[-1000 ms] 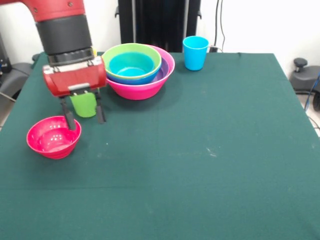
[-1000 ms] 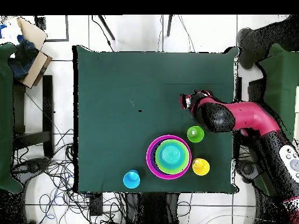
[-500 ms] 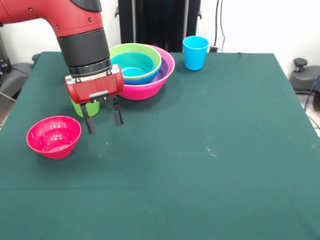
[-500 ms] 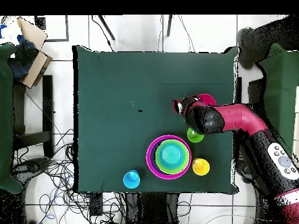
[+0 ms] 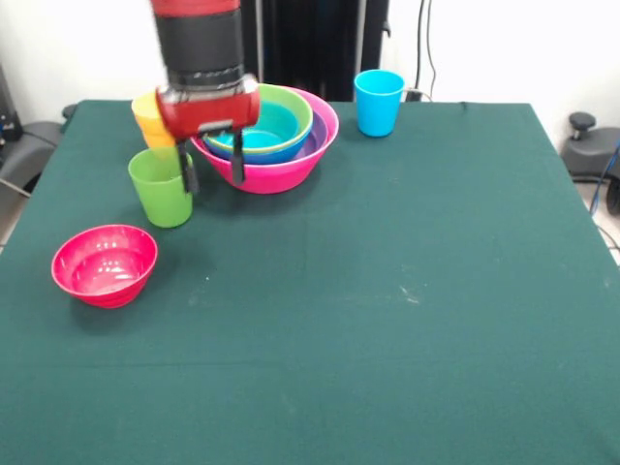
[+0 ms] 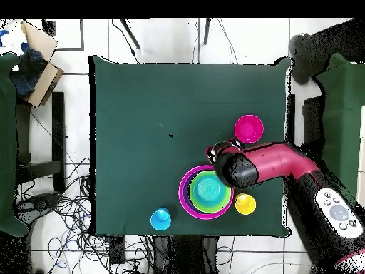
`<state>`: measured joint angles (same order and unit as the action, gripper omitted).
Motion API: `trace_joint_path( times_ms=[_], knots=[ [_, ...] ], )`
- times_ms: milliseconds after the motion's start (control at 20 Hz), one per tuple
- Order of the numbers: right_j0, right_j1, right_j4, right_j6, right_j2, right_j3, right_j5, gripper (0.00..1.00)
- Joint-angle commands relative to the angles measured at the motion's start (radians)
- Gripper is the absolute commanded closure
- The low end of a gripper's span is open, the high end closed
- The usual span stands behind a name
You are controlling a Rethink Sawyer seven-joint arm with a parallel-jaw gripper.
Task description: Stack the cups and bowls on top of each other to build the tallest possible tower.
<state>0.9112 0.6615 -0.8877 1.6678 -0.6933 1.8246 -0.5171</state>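
- Front view: your gripper [image 5: 210,170] hung with its two fingers spread and nothing between them, in front of the near-left rim of the large pink bowl [image 5: 281,170].
- That pink bowl held the purple bowl [image 5: 316,139], then the blue bowl [image 5: 274,152], the light green bowl [image 5: 289,99] and a smaller light blue bowl [image 5: 269,123] innermost.
- The green cup [image 5: 162,188] stood upright just left of the fingers; the yellow cup [image 5: 148,114] sat behind it.
- The red-pink bowl [image 5: 105,263] lay near the left edge, and the blue cup [image 5: 379,102] stood just right of the stack.
- Overhead view: your arm [image 6: 274,163] covered the green cup; the nested stack [image 6: 206,190], yellow cup [image 6: 245,204], blue cup [image 6: 160,219] and red-pink bowl [image 6: 249,128] showed on the green table [image 6: 142,121].
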Motion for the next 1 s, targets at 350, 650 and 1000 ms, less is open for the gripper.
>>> trace_joint_path(
  times_ms=[350,650,1000],
  knots=[
    [-0.168,0.145,0.024,0.296,0.17,0.131,0.124,0.0],
    [-0.175,0.245,0.022,0.372,0.25,0.319,0.215,0.0],
    [-0.459,0.13,-0.092,0.576,0.693,0.348,0.547,0.0]
  ],
)
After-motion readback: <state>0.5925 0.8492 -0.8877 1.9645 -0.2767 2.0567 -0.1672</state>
